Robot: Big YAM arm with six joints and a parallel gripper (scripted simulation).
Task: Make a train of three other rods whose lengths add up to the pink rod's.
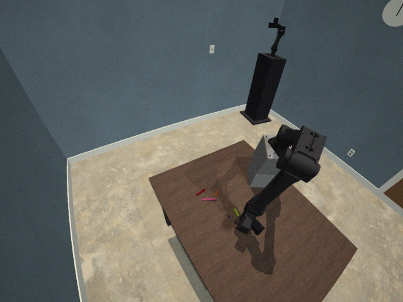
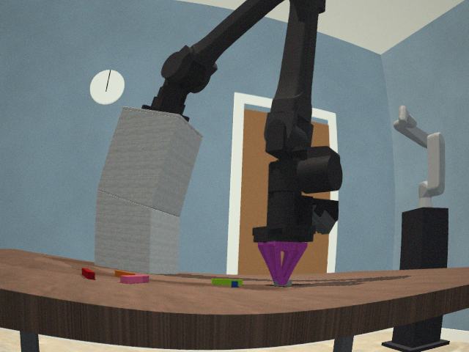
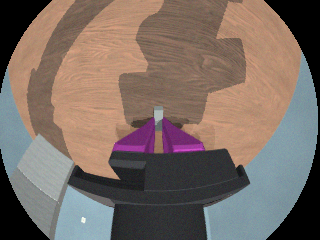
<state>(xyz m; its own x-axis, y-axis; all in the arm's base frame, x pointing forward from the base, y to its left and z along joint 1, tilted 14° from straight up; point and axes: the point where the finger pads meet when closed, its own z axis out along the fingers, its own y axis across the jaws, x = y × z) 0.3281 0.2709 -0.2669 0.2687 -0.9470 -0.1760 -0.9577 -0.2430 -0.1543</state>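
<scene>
My gripper (image 2: pixel 282 281) has purple fingers and stands straight down on the table, shut on a grey rod (image 3: pixel 158 118) that lies on the wood. The grey rod also shows at the fingertips in the exterior view (image 2: pixel 283 282). In the top view the gripper (image 1: pixel 247 226) hides that rod. The lime rod (image 1: pixel 236 212) and the small blue rod (image 1: pixel 228 216) lie just left of the gripper; they also show in the exterior view as lime (image 2: pixel 224 281) and blue (image 2: pixel 235 283). The pink rod (image 1: pixel 208 199), the orange rod (image 1: pixel 216 193) and the red rod (image 1: pixel 200 192) lie farther left.
The arm's grey base block (image 1: pixel 260 165) stands at the back of the table. A black pedestal with another arm (image 1: pixel 265 85) stands in the room's corner, off the table.
</scene>
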